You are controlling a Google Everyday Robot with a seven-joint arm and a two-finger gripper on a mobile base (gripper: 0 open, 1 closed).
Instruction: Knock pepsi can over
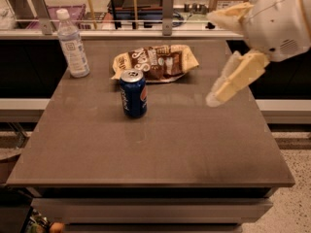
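The pepsi can (133, 93) is dark blue with a silver top and a round red-white-blue logo. It stands upright on the brown table (146, 149), left of centre. My gripper (215, 96) hangs over the right part of the table, pointing down and to the left. It is well to the right of the can, higher than the can's top, and touches nothing. The white arm housing (279, 23) sits above it at the upper right.
A clear water bottle (73, 45) with a white cap stands at the table's back left. A brown-and-cream snack bag (155, 62) lies just behind the can. A counter with a rail and posts (167, 6) runs behind the table.
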